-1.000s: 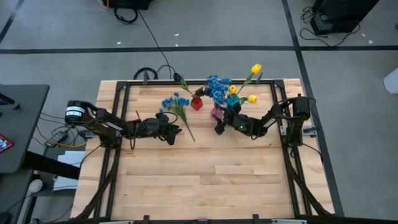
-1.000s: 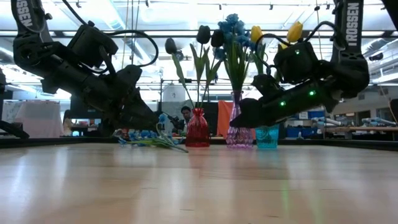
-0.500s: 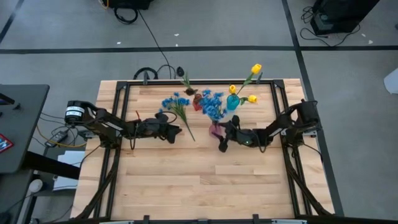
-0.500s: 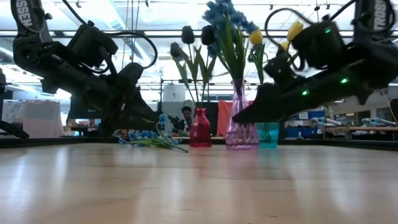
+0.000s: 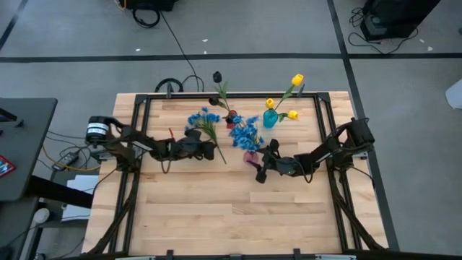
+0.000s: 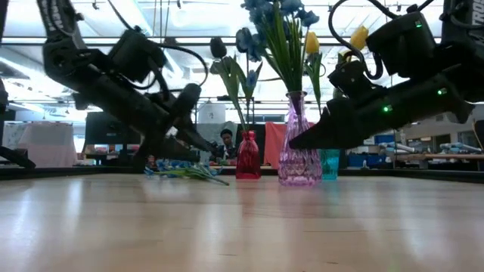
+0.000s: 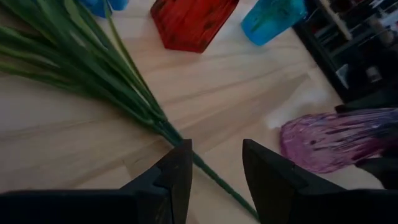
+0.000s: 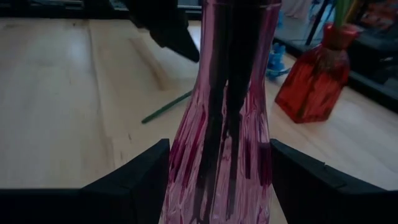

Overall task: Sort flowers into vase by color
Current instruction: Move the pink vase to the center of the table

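Observation:
A loose spray of blue flowers (image 5: 204, 119) lies flat on the table, its green stem (image 7: 205, 167) running toward the near edge. My left gripper (image 5: 210, 150) is open and low over that stem, one finger on each side (image 7: 214, 171); I cannot tell if it touches. My right gripper (image 5: 255, 162) is shut on the purple vase (image 5: 252, 154), which holds blue flowers (image 5: 245, 133). The red vase (image 5: 232, 120) holds dark blooms (image 5: 216, 76). The teal vase (image 5: 270, 118) holds yellow tulips (image 5: 296, 79). My right gripper pinches the purple vase's lower body (image 8: 217, 155) between its two fingers, one on each side. The fingers come nearly level from the table's right. The vase stands upright with its base (image 6: 300, 181) at table height; whether it is lifted clear I cannot tell.
The red vase (image 6: 247, 159) and the teal vase (image 6: 329, 165) stand close behind the purple one. A dark metal frame (image 5: 216, 94) runs round the table top. Bare wood (image 5: 231, 209) fills the near half of the table.
My right gripper has drawn the purple vase, still upright with its blue flowers, out of the row of vases toward the table's near edge. My left gripper has moved a little toward the right, over the loose flower's stem, and has rolled about its own axis.

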{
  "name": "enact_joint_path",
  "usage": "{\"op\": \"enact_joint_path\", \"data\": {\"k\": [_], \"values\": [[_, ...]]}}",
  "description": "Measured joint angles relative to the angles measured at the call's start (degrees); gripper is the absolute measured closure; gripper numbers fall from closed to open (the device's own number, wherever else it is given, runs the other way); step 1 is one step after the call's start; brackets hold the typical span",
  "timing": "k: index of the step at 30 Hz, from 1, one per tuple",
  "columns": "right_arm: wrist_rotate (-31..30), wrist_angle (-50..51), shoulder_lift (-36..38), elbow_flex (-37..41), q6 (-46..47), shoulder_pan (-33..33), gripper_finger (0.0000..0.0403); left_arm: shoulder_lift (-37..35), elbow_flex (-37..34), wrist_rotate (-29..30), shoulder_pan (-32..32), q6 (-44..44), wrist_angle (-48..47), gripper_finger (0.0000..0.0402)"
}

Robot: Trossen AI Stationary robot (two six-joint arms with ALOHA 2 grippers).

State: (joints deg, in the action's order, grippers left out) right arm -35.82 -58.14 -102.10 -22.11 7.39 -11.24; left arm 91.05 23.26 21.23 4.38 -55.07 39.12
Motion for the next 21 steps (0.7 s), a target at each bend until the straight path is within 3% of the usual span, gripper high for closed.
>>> {"op": "enact_joint_path", "data": {"k": [5,11,21], "values": [[-4.5,-1.2,-0.1,0.2,-4.4,-2.0,0.0145,5.9,2.4,0.3,0.1,-2.8,-0.4,0.0254],[-8.1,-5.9,0.7,0.1,-9.7,-3.8,0.0145,7.3,2.6,-0.2,0.1,-5.5,0.2,0.0254],[-9.1,-3.1,6.2,1.1,-6.1,-8.4,0.0144,7.0,2.6,0.9,0.2,-10.2,-1.9,0.0254]]}}
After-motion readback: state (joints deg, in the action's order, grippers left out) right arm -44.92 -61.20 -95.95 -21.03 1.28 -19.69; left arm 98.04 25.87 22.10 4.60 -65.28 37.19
